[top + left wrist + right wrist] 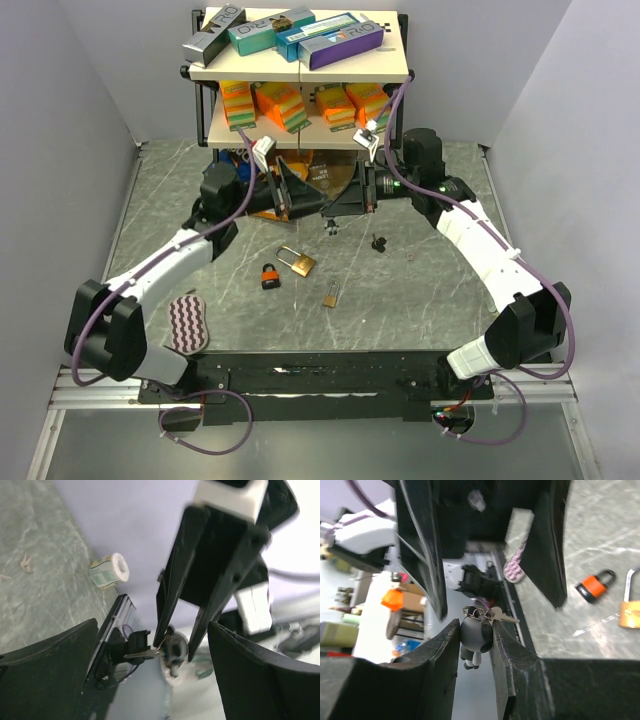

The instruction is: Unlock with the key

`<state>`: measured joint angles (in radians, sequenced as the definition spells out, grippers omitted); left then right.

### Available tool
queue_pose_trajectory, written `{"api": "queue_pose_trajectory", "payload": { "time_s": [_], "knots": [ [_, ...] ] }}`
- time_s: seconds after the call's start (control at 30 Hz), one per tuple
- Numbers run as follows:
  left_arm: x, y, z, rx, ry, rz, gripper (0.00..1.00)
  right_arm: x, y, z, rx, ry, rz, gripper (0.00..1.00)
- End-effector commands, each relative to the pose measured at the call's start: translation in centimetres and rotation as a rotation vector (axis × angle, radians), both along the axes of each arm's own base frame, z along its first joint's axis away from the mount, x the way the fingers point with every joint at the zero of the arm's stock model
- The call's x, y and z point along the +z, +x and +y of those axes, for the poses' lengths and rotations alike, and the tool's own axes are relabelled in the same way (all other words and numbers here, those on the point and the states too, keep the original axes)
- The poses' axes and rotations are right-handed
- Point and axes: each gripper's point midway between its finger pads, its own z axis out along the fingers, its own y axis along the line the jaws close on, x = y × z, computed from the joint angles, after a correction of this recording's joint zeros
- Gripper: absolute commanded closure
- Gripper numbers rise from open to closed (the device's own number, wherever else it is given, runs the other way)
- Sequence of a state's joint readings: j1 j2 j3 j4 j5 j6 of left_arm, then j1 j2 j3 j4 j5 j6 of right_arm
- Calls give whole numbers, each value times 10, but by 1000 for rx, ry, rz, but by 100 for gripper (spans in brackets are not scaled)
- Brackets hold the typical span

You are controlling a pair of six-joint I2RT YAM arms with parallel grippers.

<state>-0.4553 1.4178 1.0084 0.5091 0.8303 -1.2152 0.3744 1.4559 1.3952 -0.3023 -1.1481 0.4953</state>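
Observation:
A silver key (504, 616) hangs on a ring from a round grey figure-shaped keychain (474, 636). My right gripper (475, 625) is shut on that keychain, in the air under the shelf, with the key sticking out sideways. My left gripper (152, 625) faces it, open wide, its fingers (55, 665) on either side of the right fingertips and touching nothing; the key (142, 655) and keychain (175, 650) hang between them. In the top view both grippers, left (292, 197) and right (335, 207), meet mid-table. An orange-and-black padlock (271, 276) and a brass padlock (298, 262) lie below them.
A smaller brass padlock (331, 296) and a small dark object (378, 242) lie on the marble tabletop. A two-level shelf (300, 72) with boxes and sponges stands right behind the grippers. A striped pad (187, 322) lies front left. A tape roll (110, 570) sits by the wall.

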Motion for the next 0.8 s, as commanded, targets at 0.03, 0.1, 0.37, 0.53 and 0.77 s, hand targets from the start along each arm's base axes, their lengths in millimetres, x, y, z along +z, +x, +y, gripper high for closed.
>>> {"api": "queue_pose_trajectory", "payload": {
  "time_s": [0.03,0.1,0.37,0.53,0.77],
  "knots": [
    [2,22,12,202,148,245,4,13,2,-11,-62,-68,-159,100],
    [-5,20,12,201,165,365,4,8,3,-12,-67,-100,-178,100],
    [-34,4,3,110,138,702,3,-12,3,-3,-46,-239,-274,100],
    [-36,-2,1,73,133,754,1,-18,-3,4,-9,-250,-304,100],
    [-34,-5,-1,43,120,793,5,-29,-3,11,23,-296,-339,100]
  ]
}}
